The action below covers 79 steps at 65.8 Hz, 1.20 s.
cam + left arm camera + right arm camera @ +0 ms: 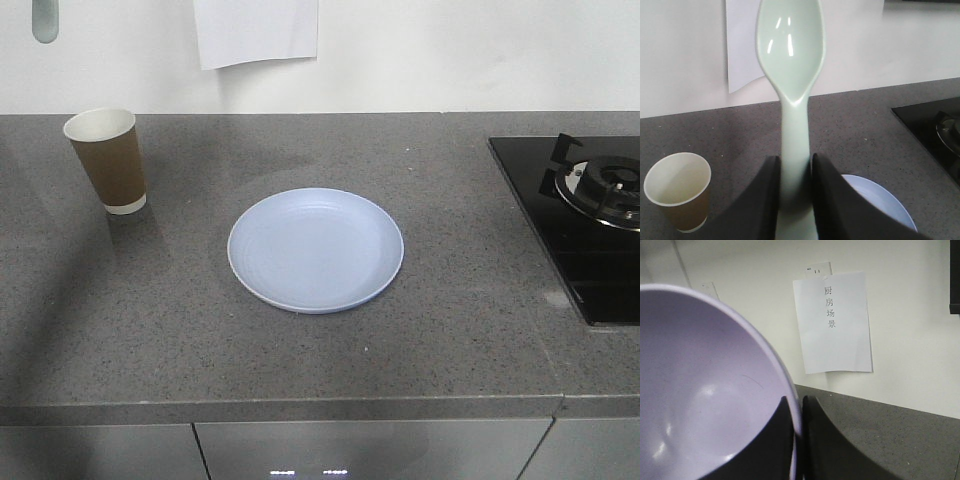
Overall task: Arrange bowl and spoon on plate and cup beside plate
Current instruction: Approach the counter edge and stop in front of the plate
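- Now your left gripper [795, 167] is pinched tight on the handle of the spoon [790, 60]. The spoon is up in the air above the counter [865, 125], with its head pointing away from the fingers.
- Your right gripper [798, 407] is squeezed on the rim of the bowl [705, 390], one finger inside and one outside. The bowl is in the air too, and it looks tipped.
- The plate [315, 250] lies bare in the middle of the counter. The cup [108, 160] stands upright, well apart from it at the back left.
- I think the bowl could slip, because it is smooth, shiny plastic and you hold only its thin edge. If it lands tipped, it could roll off the plate.
- The spoon is smooth and hard too, with a thin handle. It might turn in the fingers, or bounce when you let go.
- Watch the cup when your left arm comes down. It is tall, light paper and narrow at the bottom, so a small bump could knock it over.
- Both arms must go to the same plate, so they might bump each other.
- The plate is round and shallow with faint rings. Its low rim will not stop things sliding.
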Motion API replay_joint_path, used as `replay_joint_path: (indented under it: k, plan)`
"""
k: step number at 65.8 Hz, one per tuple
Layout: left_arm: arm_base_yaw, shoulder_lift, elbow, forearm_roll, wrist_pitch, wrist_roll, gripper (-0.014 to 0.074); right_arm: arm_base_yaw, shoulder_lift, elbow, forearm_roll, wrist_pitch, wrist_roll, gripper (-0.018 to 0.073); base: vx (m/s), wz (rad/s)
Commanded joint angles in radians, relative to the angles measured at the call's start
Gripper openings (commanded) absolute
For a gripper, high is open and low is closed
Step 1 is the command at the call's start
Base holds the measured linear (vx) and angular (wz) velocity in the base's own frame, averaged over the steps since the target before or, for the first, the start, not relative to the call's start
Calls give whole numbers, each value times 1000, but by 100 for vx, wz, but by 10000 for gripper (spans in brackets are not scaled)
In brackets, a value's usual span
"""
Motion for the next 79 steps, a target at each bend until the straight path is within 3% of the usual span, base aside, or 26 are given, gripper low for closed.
replay_joint_path:
  k: [1,79]
  plan:
    - [-5,-31,-27,-27,-58,0,-6,-4,-23,-26,76,-17,-10,-5,3,3]
    - [-5,-31,-27,-27,-58,0,-6,-4,-23,-26,76,-17,-10,-5,3,2]
